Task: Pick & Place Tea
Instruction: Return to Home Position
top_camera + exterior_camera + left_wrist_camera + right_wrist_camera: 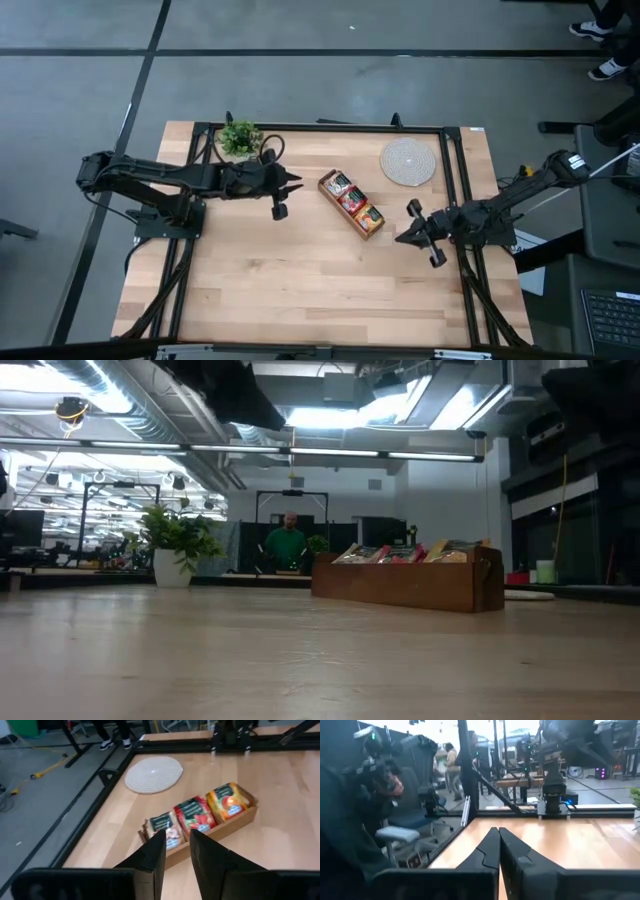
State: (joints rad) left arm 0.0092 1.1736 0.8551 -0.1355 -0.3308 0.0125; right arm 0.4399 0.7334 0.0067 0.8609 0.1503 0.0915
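The pale wooden table top (300,660) is lying nearest. In its middle the three-compartment tray (400,588) is standing slantwise, holding the tea sachets (197,812): pale-brown at one end, red in the middle, yellow-orange at the other. A round woven mat (408,161) and a potted plant (240,138) are resting near the far edge. The left gripper (177,836) is hovering near the tray, fingers slightly parted, empty. The right gripper (499,831) is hovering opposite, fingers pressed together. Behind, a person in green (288,545) is standing.

No text can be read. Dark printed labels are seen on the tea sachets (195,815) just ahead of the jaws of the left gripper (176,835), but their letters are too small to be made out.
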